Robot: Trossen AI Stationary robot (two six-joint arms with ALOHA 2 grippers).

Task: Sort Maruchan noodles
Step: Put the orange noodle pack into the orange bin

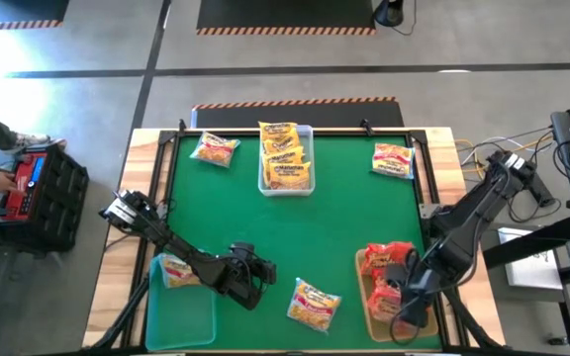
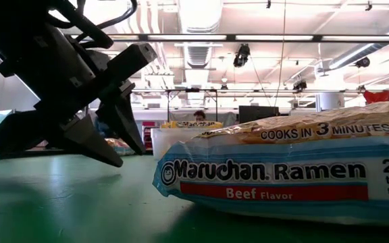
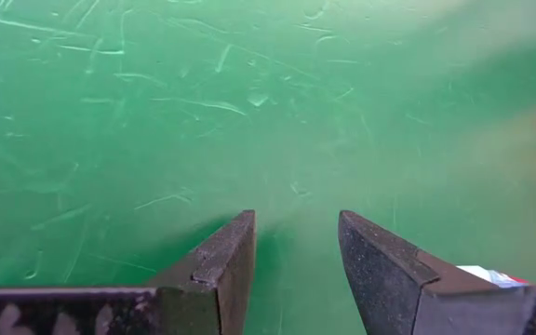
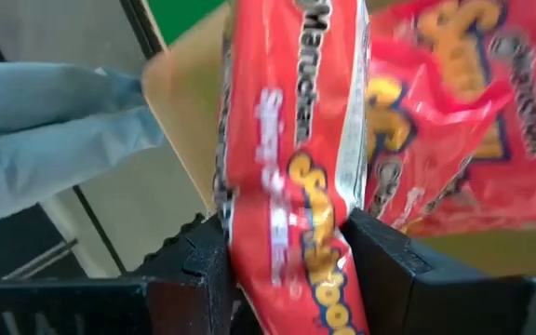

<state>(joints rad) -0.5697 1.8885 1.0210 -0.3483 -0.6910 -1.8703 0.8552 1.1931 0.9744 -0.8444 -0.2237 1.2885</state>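
Two dark grippers are at work on the green table [image 1: 344, 227]. The right gripper [image 4: 287, 247] has its two fingers squeezed on a red noodle packet [image 4: 291, 167], which stands up between them. Right under and behind it more red packets [image 1: 389, 259] lie in a tan bin [image 1: 361, 287]. The left gripper [image 3: 296, 242] is partly open and holds nothing. It hangs just above bare green mat. Close beside it, toward the right gripper, lies a yellow and pale-blue packet [image 1: 315, 305] with "Maruchan Ramen Beef Flavor" on it. On its other side a packet [image 1: 175, 269] rests in a green bin [image 1: 181, 316]. Far ahead of both grippers, a clear bin [image 1: 286, 186] holds yellow packets [image 1: 285, 153]. One loose packet [image 1: 214, 150] lies to one side of that bin, and another packet [image 1: 393, 159] lies to the other.
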